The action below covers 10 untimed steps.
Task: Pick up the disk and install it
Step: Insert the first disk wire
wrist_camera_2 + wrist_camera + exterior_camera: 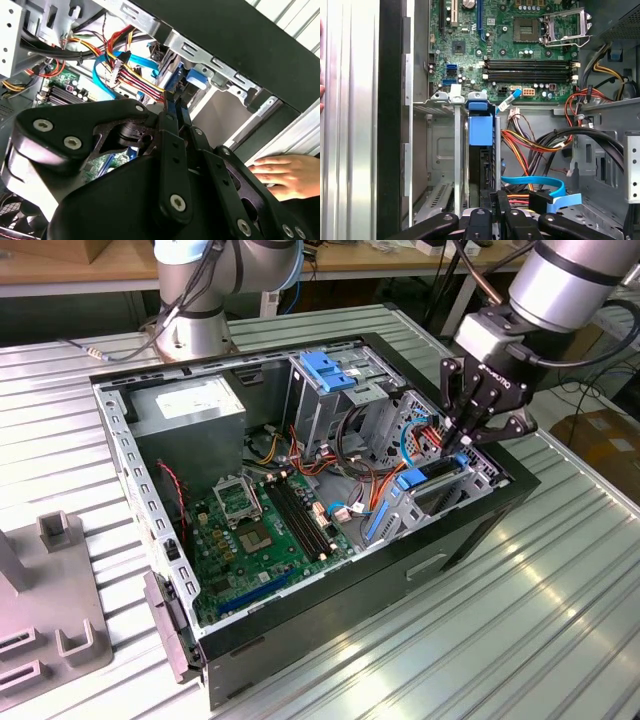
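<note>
Disk (481,132) sits upright in its bay, hand (496,199) touching

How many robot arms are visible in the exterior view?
2. The first arm stands behind the computer case, toward the exterior view's left; the second arm comes from the right, its gripper over the case.

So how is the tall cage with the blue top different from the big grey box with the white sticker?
The cage stands tall, has a blue plastic top and slotted sides; the grey box sits lower, is closed and carries a white sticker. Both are grey metal inside the computer case.
</note>
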Each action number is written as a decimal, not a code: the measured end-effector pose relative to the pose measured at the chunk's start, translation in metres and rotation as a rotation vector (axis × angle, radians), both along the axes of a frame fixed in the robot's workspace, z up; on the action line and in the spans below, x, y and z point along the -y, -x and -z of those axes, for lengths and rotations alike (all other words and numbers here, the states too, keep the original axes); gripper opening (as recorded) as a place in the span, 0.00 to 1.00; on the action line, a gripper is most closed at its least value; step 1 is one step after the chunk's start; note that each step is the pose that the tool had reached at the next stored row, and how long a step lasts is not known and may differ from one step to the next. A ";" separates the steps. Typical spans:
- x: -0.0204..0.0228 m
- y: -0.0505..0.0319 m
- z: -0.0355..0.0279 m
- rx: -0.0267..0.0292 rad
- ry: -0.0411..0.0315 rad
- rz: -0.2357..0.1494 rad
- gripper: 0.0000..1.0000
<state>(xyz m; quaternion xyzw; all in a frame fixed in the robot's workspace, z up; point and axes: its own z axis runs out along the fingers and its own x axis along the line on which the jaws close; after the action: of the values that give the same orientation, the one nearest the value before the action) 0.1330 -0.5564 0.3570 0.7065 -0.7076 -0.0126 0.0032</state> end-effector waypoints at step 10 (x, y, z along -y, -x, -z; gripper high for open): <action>0.0006 0.0025 0.0054 0.0000 -0.0003 -0.018 0.16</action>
<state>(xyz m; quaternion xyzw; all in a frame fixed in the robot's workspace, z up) 0.1305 -0.5570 0.3515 0.7128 -0.7012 -0.0127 0.0032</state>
